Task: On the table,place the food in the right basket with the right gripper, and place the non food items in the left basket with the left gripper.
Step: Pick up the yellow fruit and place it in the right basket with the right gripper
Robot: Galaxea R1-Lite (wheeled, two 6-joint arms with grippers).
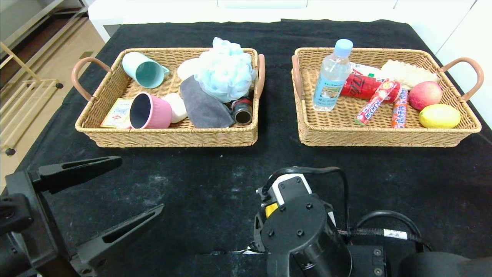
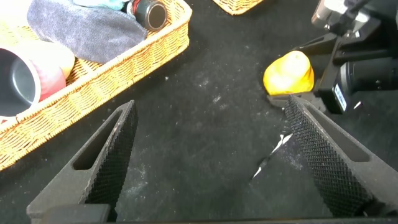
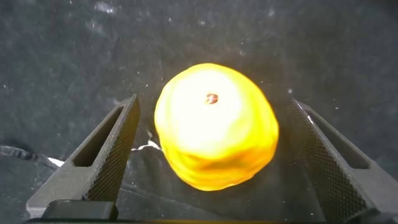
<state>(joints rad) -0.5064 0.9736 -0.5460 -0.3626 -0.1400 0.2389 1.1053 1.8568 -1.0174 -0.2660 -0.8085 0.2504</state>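
Here the lumpy yellow pear (image 3: 215, 126) sits on the black cloth of the table (image 1: 403, 177) at its near edge, beside a small white tear (image 2: 273, 149). The right gripper (image 3: 214, 155) points down at a slant over it, textured black fingers spread wide on either side, not touching. The left gripper (image 1: 115, 192) hovers near left, tapering fingers wide apart and empty. Far off, the woven left basket (image 1: 173, 137) holds the pink pot (image 1: 150, 111); the right basket (image 1: 384, 136) holds the clear bottle (image 1: 332, 77)
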